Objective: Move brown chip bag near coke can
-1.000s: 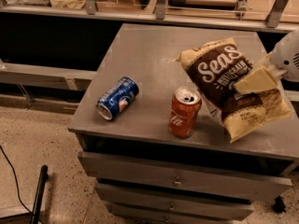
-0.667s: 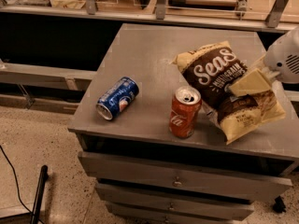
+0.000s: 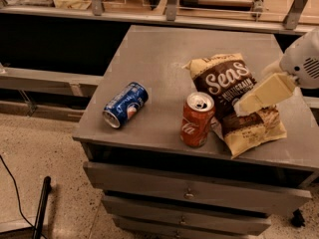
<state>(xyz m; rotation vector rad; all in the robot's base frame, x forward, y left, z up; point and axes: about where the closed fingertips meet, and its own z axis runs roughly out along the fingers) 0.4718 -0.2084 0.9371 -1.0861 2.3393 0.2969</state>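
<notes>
The brown chip bag (image 3: 223, 79) lies flat on the grey cabinet top (image 3: 164, 49), its brown and pale yellow face up with white lettering. The coke can (image 3: 197, 120), red-orange with a silver top, stands upright right against the bag's left lower edge. My gripper (image 3: 242, 107) reaches in from the right edge of the camera view. Its pale tip rests over the middle of the bag and hides part of it.
A blue Pepsi can (image 3: 125, 105) lies on its side at the cabinet's front left. Drawers (image 3: 189, 194) sit below the top. A railing and shelf run along the back. A black cable and pole are on the floor at lower left.
The chip bag has come down and to the left. It now lies flatter on the cabinet top, closer against the coke can. Both cans have stayed put.
</notes>
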